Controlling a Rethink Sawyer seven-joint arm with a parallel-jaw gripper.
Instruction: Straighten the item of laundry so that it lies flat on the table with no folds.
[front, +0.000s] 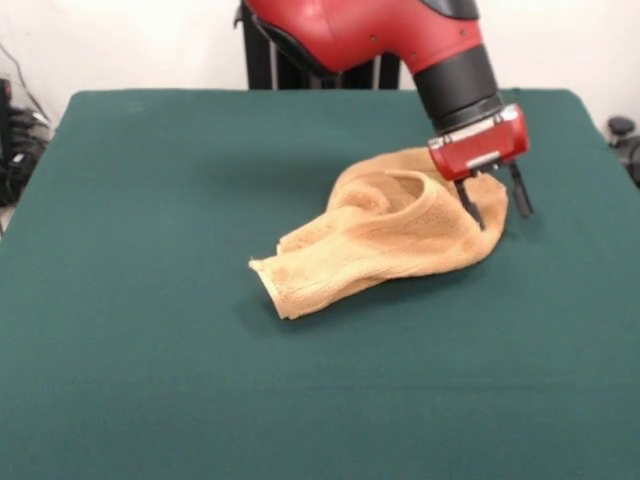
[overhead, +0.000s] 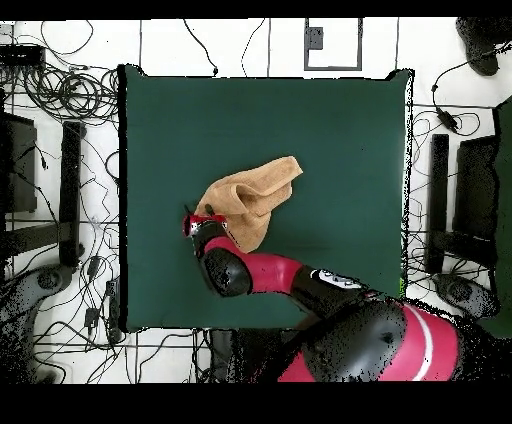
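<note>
The orange-tan towel (front: 390, 235) lies crumpled and folded over itself right of the middle of the green table (front: 150, 200), with one corner stretched toward the front left. My gripper (front: 503, 218) is open at the towel's right end. One finger (front: 472, 207) is over the cloth and the other (front: 521, 192) is just past its edge over the table. It holds nothing that I can see. In the overhead view the towel (overhead: 250, 198) lies left of the table's (overhead: 330, 120) centre, with the gripper (overhead: 190, 217) at its lower left end.
The red arm (overhead: 270, 272) reaches in from the robot's side of the table. The black pedestal (front: 270, 60) stands behind the far edge. Cables and dark equipment (overhead: 60, 170) lie on the floor around the table.
</note>
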